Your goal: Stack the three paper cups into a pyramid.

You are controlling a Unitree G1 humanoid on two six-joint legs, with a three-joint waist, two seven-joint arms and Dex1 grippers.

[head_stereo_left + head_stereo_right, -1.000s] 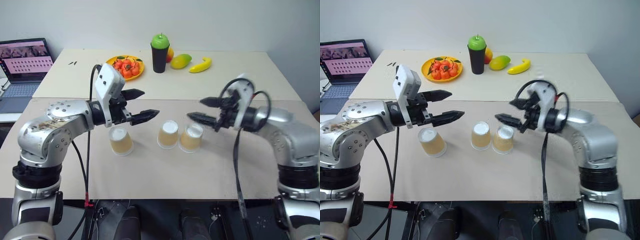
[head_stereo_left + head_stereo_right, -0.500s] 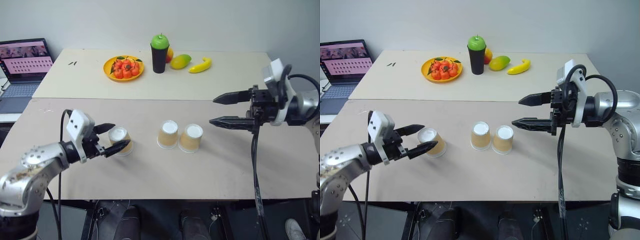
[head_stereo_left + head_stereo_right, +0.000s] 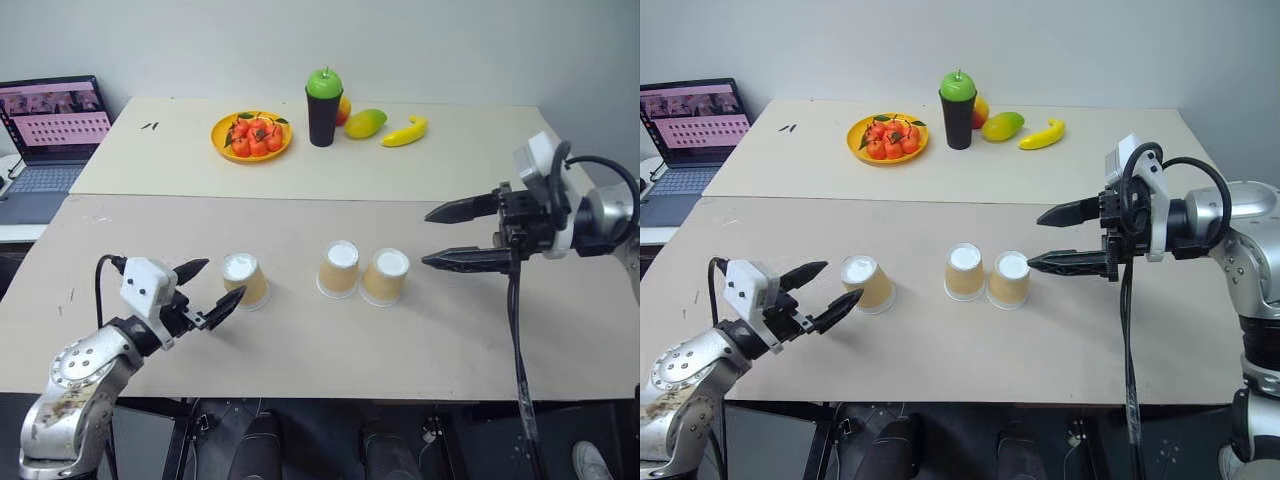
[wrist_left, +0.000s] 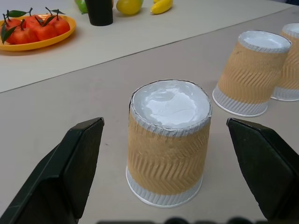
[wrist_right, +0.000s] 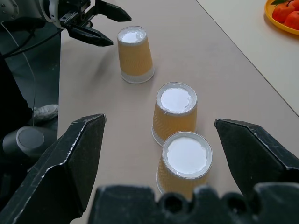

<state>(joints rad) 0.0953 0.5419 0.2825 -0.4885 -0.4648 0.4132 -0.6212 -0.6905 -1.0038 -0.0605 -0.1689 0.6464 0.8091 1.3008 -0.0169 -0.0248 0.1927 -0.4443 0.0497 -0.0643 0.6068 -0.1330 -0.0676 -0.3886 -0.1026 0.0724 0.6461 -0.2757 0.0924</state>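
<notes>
Cups [image 3: 338,268] stand upside down, unstacked; left gripper [image 3: 208,290] gapes beside one.

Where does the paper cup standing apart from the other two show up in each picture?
Left eye: lone cup, left of the pair.
Right eye: same cup, by the left tool.
Left wrist: centre, between the tool's fingers.
Right wrist: farthest cup.
Shared landmark: orange fruit plate.
</notes>
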